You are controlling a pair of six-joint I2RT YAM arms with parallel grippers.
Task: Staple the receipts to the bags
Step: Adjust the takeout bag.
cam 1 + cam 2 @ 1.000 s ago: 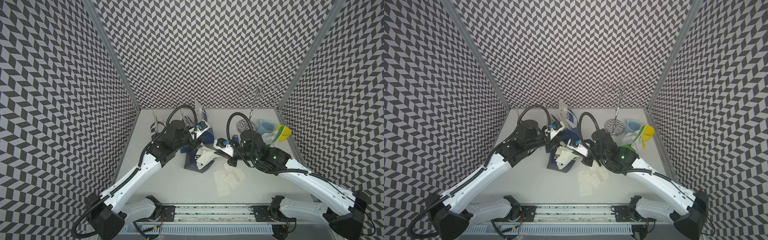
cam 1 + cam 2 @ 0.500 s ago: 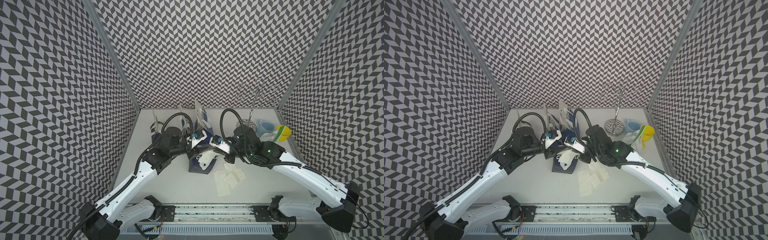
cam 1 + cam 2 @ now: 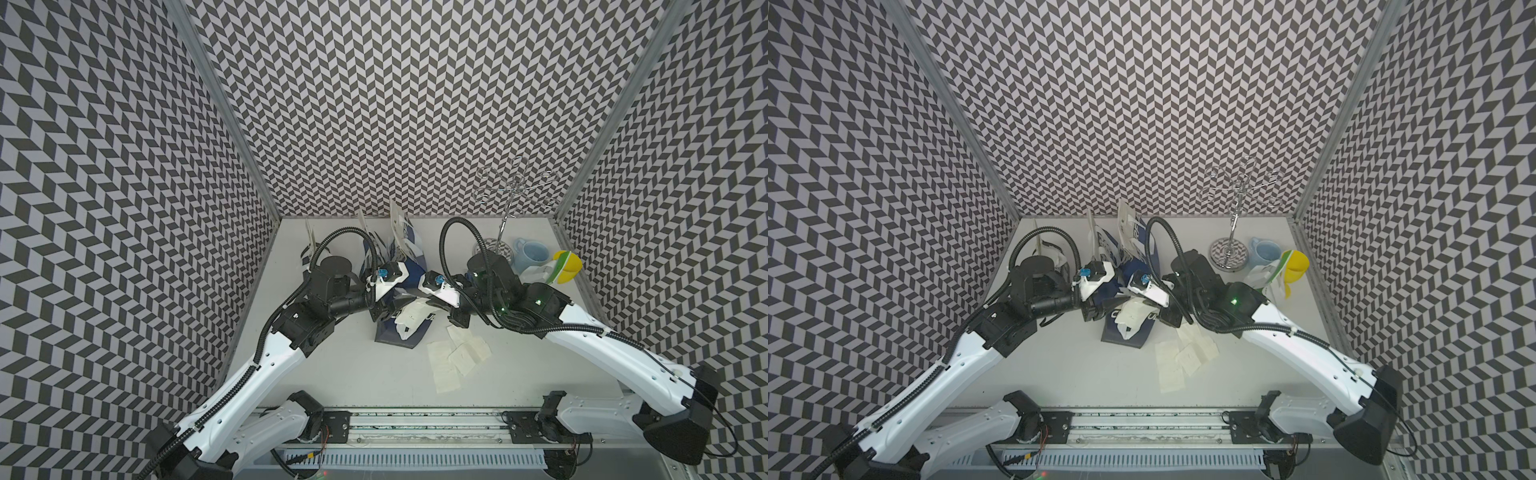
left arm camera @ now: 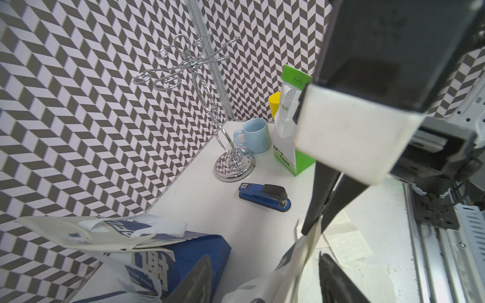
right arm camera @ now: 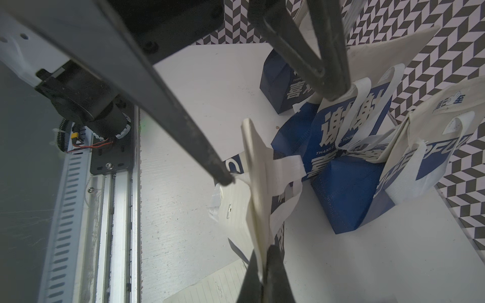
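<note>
A dark blue bag (image 3: 397,334) (image 3: 1124,332) is upright mid-table. A cream-white receipt (image 5: 256,183) stands on edge at its mouth, a small staple in its lined part. My right gripper (image 5: 263,265) (image 3: 422,309) is shut on the bag's cream top edge, beside a white handle. My left gripper (image 4: 265,280) (image 3: 390,309) is open, its fingers (image 5: 223,178) spread to either side of the bag's mouth and gripping nothing. Loose receipts (image 3: 457,357) (image 3: 1183,357) lie in front of the right arm. More blue bags (image 3: 399,249) (image 5: 349,131) stand at the back.
A dark blue stapler (image 4: 265,195) lies near the chrome mug stand (image 4: 233,165) (image 3: 505,208), hidden under the right arm in both top views. A light blue mug (image 3: 530,253), a green-and-white bag (image 4: 288,126) and a yellow cup (image 3: 569,266) crowd the back right corner.
The left gripper's jaws have spread wider and it has moved towards the front. The right gripper has hardly moved, staying shut.
</note>
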